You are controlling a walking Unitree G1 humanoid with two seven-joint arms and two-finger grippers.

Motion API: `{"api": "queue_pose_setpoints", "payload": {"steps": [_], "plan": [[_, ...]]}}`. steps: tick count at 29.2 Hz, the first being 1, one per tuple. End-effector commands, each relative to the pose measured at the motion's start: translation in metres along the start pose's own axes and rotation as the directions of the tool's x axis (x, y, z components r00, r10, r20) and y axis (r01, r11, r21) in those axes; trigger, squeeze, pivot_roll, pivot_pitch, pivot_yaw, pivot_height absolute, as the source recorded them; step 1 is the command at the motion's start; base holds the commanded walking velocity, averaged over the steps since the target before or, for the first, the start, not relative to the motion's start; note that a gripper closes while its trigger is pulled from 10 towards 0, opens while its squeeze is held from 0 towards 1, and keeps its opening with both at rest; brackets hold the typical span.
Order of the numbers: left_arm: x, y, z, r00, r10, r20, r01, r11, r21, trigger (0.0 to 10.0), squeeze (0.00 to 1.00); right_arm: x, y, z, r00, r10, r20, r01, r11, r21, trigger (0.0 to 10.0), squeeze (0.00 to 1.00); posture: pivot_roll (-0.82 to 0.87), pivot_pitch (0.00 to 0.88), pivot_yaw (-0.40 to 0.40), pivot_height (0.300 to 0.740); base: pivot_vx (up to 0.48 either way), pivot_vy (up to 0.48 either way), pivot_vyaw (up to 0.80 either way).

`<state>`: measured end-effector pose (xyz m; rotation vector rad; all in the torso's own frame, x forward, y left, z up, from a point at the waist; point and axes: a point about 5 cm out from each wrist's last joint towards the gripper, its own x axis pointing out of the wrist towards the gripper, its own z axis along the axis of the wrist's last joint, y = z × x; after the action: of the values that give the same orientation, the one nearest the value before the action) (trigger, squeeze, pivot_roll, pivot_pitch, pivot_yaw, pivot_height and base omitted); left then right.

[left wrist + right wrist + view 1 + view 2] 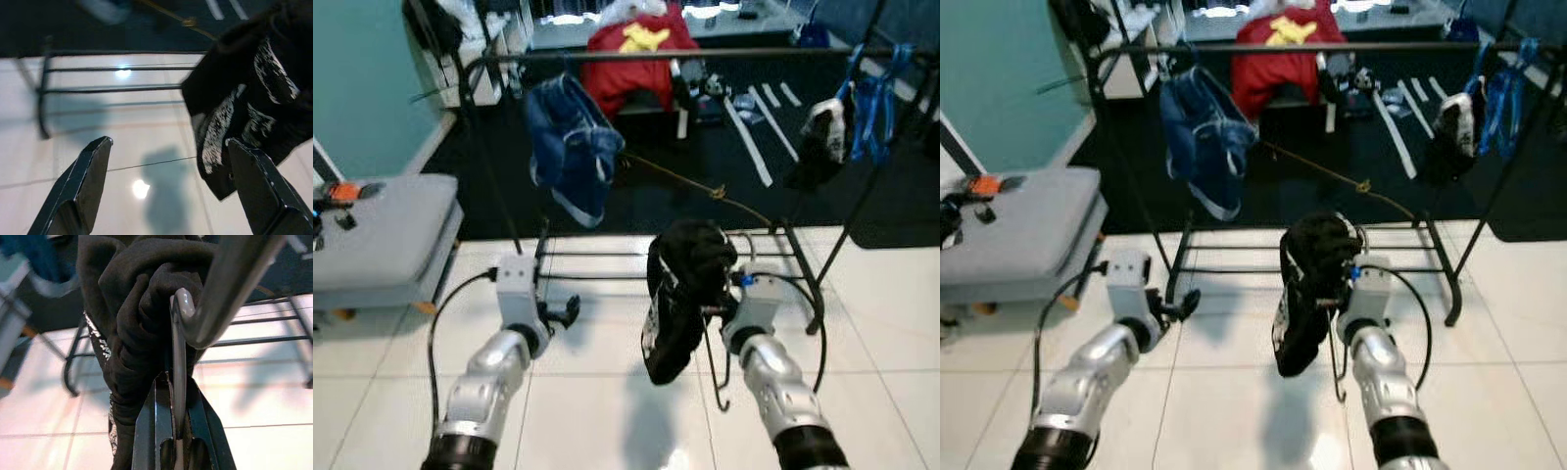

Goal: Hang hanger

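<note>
Both head eyes looked forward and down over the arms at the clothes rack (705,54) (the same scene, slightly offset). Each wrist camera looked down at the rack's base rails (122,89), sharing the black garment (132,333).

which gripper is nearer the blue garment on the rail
Left. The left gripper sits below the blue garment; the right gripper, shut on the hanger, is further to its right.
</note>
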<state>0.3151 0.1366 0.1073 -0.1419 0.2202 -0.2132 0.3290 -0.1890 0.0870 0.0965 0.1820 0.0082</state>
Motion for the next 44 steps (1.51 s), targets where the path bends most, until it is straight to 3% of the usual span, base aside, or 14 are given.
{"api": "queue_pose_setpoints", "payload": {"steps": [1, 9, 11, 12, 13, 16, 23, 27, 34, 37, 41, 42, 43, 44], "plan": [[-0.001, 0.002, -0.001, 1.0, -0.004, -0.01, 0.004, 1.0, 0.005, 10.0, 0.0, 0.002, 0.002, 0.013, 0.999, 0.005, 0.048, -0.006, 1.0, 0.019, 10.0, 0.0, 0.03, 0.09, 0.042, 0.74, 0.0, 0.0, 0.0], [0.001, -0.003, -0.001, 0.999, -0.044, -0.022, 0.045, 0.998, 0.045, 10.0, 0.0, 0.005, 0.005, 0.03, 0.992, 0.103, 0.077, -0.1, 0.994, -0.041, 10.0, 0.0, 0.03, 0.088, 0.05, 0.74, 0.0, 0.0, 0.0], [0.003, -0.003, 0.004, 0.999, -0.042, 0.001, 0.042, 0.997, 0.06, 10.0, 0.0, 0.0, 0.013, 0.027, 0.957, 0.289, 0.006, -0.283, 0.942, -0.182, 10.0, 0.0, 0.03, 0.087, 0.05, 0.74, 0.0, 0.0, 0.0], [0.004, -0.001, 0.007, 0.999, -0.039, 0.013, 0.038, 0.996, 0.077, 10.0, 0.0, -0.006, 0.019, 0.024, 0.911, 0.41, -0.046, -0.406, 0.871, -0.277, 10.0, 0.0, 0.03, 0.087, 0.05, 0.74, 0.0, 0.0, 0.0], [0.004, -0.001, 0.007, 0.999, -0.039, 0.013, 0.038, 0.996, 0.077, 10.0, 0.0, -0.006, 0.019, 0.024, 0.911, 0.41, -0.046, -0.406, 0.871, -0.277, 10.0, 0.0, 0.03, 0.087, 0.05, 0.74, 0.0, 0.0, 0.0], [0.005, 0.009, 0.016, 0.998, -0.008, 0.061, 0.002, 0.995, 0.097, 10.0, 0.0, -0.019, 0.023, 0.027, 0.803, 0.589, -0.09, -0.574, 0.724, -0.382, 10.0, 0.0, 0.03, 0.087, 0.058, 0.74, 0.0, 0.0, 0.0], [0.0, 0.046, 0.041, 0.97, 0.138, 0.199, -0.173, 0.97, 0.17, 10.0, 0.0, -0.032, 0.014, 0.051, 0.721, 0.692, 0.033, -0.648, 0.691, -0.321, 10.0, 0.0, 0.03, 0.089, 0.064, 0.74, 0.0, 0.0, 0.0], [-0.018, 0.097, 0.075, 0.907, 0.275, 0.319, -0.347, 0.918, 0.194, 10.0, 0.0, -0.038, -0.015, 0.073, 0.707, 0.696, 0.127, -0.629, 0.7, -0.337, 10.0, 0.0, 0.03, 0.091, 0.063, 0.74, 0.0, 0.0, 0.0], [-0.036, 0.113, 0.085, 0.905, 0.25, 0.345, -0.345, 0.905, 0.248, 10.0, 0.0, -0.046, -0.027, 0.082, 0.626, 0.768, 0.131, -0.723, 0.635, -0.272, 10.0, 0.0, 0.04, 0.093, 0.054, 0.74, 0.0, 0.0, 0.0], [-0.045, 0.115, 0.085, 0.916, 0.179, 0.36, -0.257, 0.95, 0.18, 10.0, 0.0, -0.055, -0.032, 0.086, 0.529, 0.842, 0.111, -0.811, 0.539, -0.225, 10.0, 0.0, 0.05, 0.096, 0.045, 0.74, 0.0, 0.0, 0.0], [-0.044, 0.109, 0.086, 0.916, 0.134, 0.378, -0.196, 0.972, 0.132, 10.0, 0.0, -0.057, -0.033, 0.086, 0.507, 0.856, 0.096, -0.83, 0.516, -0.211, 10.0, 0.0, 0.05, 0.093, 0.044, 0.74, 0.0, 0.0, 0.0], [-0.04, 0.097, 0.088, 0.919, 0.054, 0.391, -0.091, 0.993, 0.076, 10.0, 0.55, -0.059, -0.034, 0.083, 0.491, 0.869, 0.062, -0.847, 0.493, -0.2, 10.0, 0.0, 0.05, 0.092, 0.048, 0.74, 0.0, 0.0, 0.0], [-0.035, 0.082, 0.089, 0.917, -0.045, 0.395, 0.023, 0.998, 0.061, 10.0, 1.0, -0.061, -0.036, 0.08, 0.482, 0.876, 0.01, -0.856, 0.473, -0.211, 10.0, 0.0, 0.04, 0.09, 0.052, 0.74, 0.0, 0.0, 0.0], [-0.03, 0.069, 0.088, 0.913, -0.134, 0.386, 0.112, 0.991, 0.079, 10.0, 1.0, -0.063, -0.039, 0.077, 0.477, 0.878, -0.047, -0.86, 0.455, -0.233, 10.0, 0.0, 0.04, 0.09, 0.056, 0.74, 0.0, 0.0, 0.0]]}}
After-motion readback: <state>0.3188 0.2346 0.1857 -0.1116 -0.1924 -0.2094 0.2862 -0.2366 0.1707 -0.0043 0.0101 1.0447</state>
